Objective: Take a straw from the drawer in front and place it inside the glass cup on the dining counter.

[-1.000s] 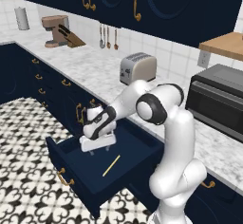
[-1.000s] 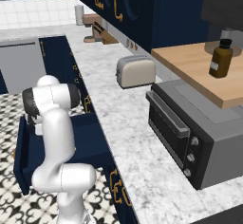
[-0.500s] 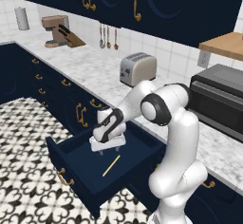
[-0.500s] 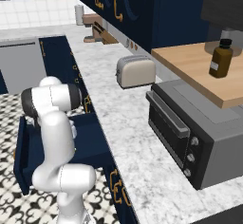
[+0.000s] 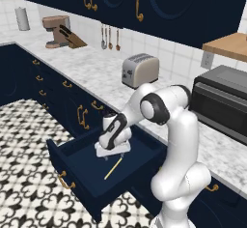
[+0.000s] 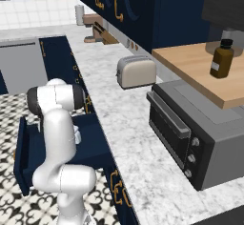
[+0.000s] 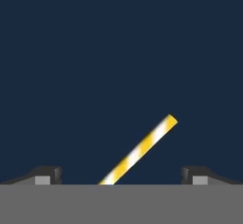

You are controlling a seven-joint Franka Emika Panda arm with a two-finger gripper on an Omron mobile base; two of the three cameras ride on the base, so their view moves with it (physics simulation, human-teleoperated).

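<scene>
down in the drawer, thin yellow straw lying flat, claw spread wide above it

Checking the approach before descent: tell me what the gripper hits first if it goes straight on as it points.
Probably the straw, lying between the open fingers on the drawer floor; depth is unclear.

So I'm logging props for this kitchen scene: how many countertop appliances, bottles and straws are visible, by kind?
Toaster: 1
Toaster oven: 1
Coffee machine: 1
Brown bottle: 1
Straw: 1
Total: 5
</scene>
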